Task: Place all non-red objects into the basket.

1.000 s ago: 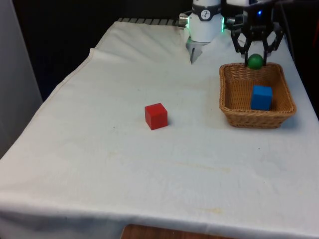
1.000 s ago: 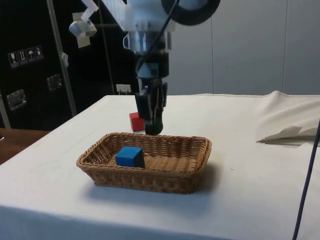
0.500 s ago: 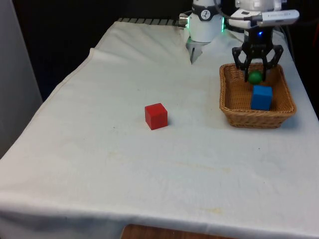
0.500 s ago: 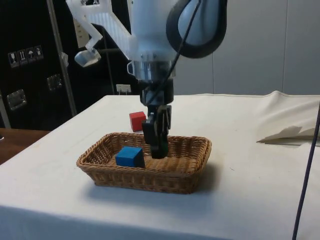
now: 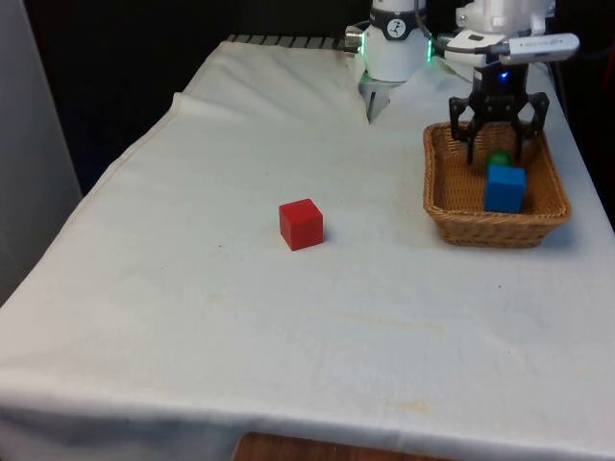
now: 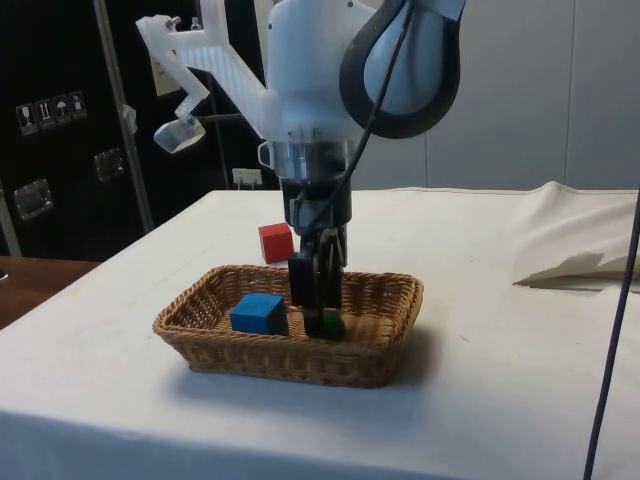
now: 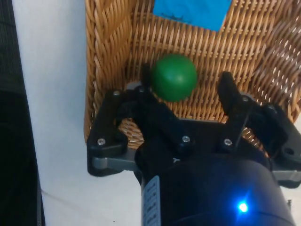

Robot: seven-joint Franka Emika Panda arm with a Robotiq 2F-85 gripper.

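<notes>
Ball [image 7: 174, 76] and one cube [image 5: 504, 188] in basket [image 5: 452, 209] (front view's right), other cube [image 5: 301, 224] on cloth [image 5: 240, 317]

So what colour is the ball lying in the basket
Green. The ball lies on the basket floor, clearest in the wrist view.

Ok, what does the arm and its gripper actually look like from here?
The arm is glossy white with rounded casings and a broad black band looping around its upper joint. A thin black cable runs down the side. The gripper is matte black, built from bolted linkage plates with silver screws, ending in two slim black fingers.
</notes>
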